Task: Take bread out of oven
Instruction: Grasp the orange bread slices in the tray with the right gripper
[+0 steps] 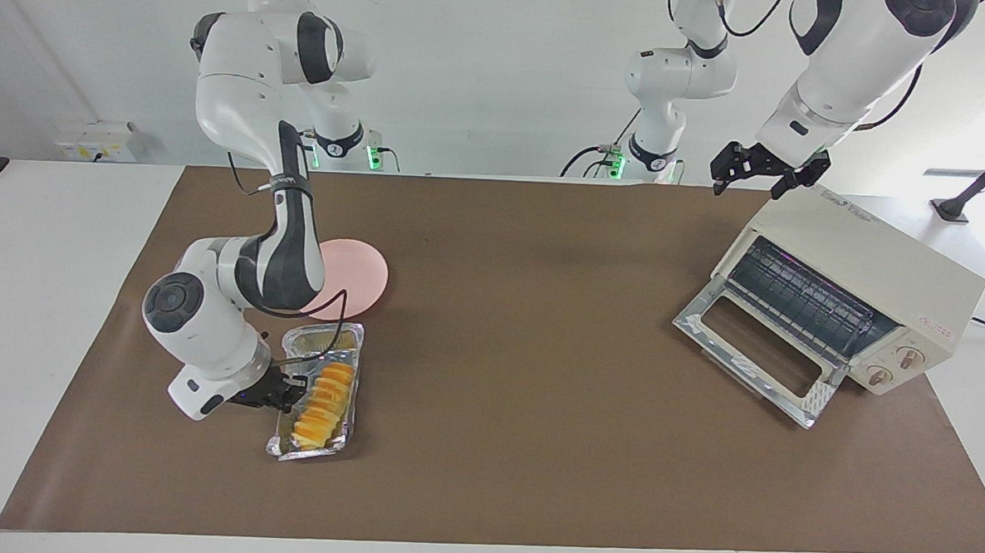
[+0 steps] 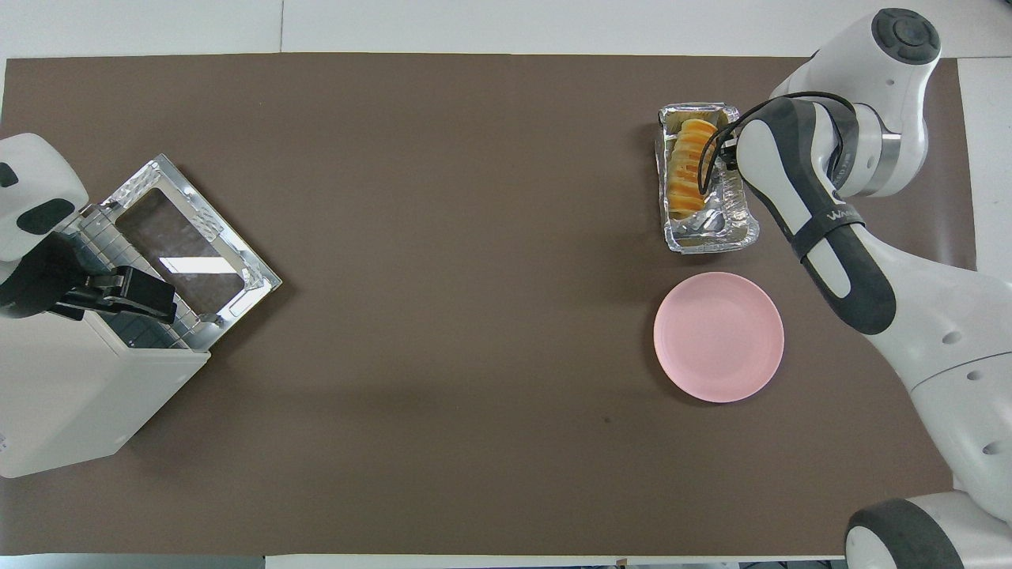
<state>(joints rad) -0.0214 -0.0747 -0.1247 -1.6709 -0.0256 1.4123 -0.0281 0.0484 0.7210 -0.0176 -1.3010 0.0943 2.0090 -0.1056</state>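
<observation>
The bread point(image 1: 325, 406) point(image 2: 686, 170), a ridged golden-orange loaf, lies in a crinkled silver foil tray point(image 1: 323, 340) point(image 2: 708, 233) on the brown mat toward the right arm's end of the table. My right gripper point(image 1: 284, 390) is low at the tray's side, right against the bread and the tray's rim; in the overhead view the arm hides most of it point(image 2: 723, 158). The cream-white oven point(image 1: 875, 268) point(image 2: 79, 403) stands at the left arm's end, with its glass door point(image 1: 755, 354) point(image 2: 190, 253) dropped open and its wire rack bare. My left gripper point(image 1: 767, 174) point(image 2: 134, 294) is open and up in the air over the oven's top.
A round pink plate point(image 1: 359, 275) point(image 2: 718, 336) lies beside the foil tray, nearer to the robots. The right arm's elbow hangs partly over the plate in the facing view. A brown mat point(image 1: 521, 394) covers the table between tray and oven.
</observation>
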